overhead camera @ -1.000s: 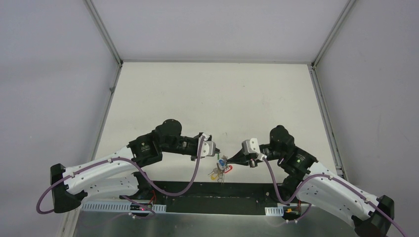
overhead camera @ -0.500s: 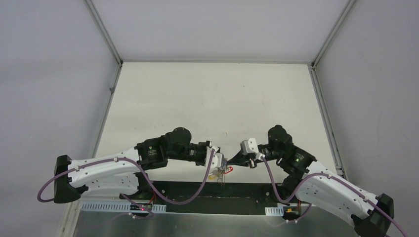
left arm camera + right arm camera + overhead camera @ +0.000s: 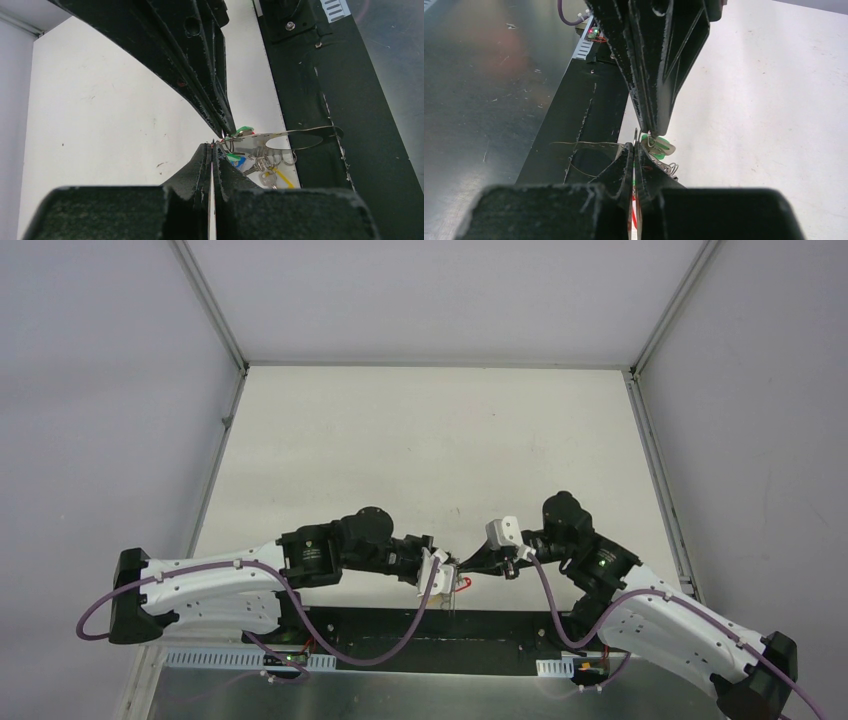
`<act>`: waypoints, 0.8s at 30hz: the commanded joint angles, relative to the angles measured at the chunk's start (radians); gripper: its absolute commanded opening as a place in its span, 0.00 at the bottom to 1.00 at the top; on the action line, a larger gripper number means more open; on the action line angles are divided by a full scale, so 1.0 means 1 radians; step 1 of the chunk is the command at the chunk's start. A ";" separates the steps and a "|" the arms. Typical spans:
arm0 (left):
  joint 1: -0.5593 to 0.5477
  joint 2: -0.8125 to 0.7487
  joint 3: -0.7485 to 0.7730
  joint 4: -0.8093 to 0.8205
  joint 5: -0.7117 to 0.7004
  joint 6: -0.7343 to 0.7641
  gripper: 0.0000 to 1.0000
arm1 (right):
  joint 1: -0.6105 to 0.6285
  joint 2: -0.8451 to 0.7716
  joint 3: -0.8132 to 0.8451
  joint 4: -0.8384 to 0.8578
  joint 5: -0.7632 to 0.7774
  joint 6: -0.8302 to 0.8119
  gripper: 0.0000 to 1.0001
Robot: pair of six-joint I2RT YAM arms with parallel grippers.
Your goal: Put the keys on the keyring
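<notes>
One green-tagged key (image 3: 660, 145) dangles at the left gripper (image 3: 212, 147), whose tips are clenched on its small ring. The blue-tagged key (image 3: 240, 161) hangs just below, beside a yellow tag (image 3: 283, 178) (red tag (image 3: 463, 584) too). The keyring (image 3: 252, 141) wire is pinched in the clenched right gripper (image 3: 634, 146). The whole bunch hangs at 6 o'clock above the table (image 3: 430, 440), at its near edge. The left gripper enters from 9 o'clock and the right from 3, tips nearly touching.

Two white-shelled arms with black joint housings, the left arm (image 3: 215, 585) at 8 o'clock and the right arm (image 3: 670, 625) at 4 o'clock, each trail a looping purple cable (image 3: 88, 612). A green light (image 3: 603, 565) glows on the right arm; the black jaws show chalky scuffs.
</notes>
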 commanded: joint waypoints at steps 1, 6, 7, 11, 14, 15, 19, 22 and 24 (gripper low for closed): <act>-0.023 -0.020 -0.001 0.016 0.004 0.032 0.00 | 0.003 0.003 0.062 0.044 0.004 0.020 0.00; -0.034 -0.023 -0.003 0.001 0.008 0.034 0.00 | 0.002 0.005 0.064 0.041 0.015 0.029 0.00; -0.037 -0.024 -0.005 0.001 0.005 0.032 0.00 | 0.003 0.006 0.066 0.035 0.017 0.029 0.00; -0.046 -0.034 -0.008 0.002 -0.016 0.028 0.00 | 0.002 0.005 0.071 0.020 0.022 0.026 0.00; -0.048 -0.044 -0.013 0.000 -0.022 0.029 0.00 | 0.004 0.001 0.070 0.018 0.025 0.026 0.00; -0.049 -0.047 -0.015 -0.002 -0.023 0.031 0.00 | 0.003 0.000 0.071 0.018 0.027 0.026 0.00; -0.053 -0.048 -0.021 -0.003 -0.019 0.027 0.00 | 0.003 -0.001 0.077 0.014 0.027 0.026 0.00; -0.059 -0.043 -0.022 -0.005 -0.023 0.026 0.00 | 0.003 0.000 0.077 0.012 0.029 0.026 0.00; -0.063 -0.038 -0.021 -0.011 -0.033 0.025 0.00 | 0.003 0.000 0.076 0.012 0.029 0.027 0.00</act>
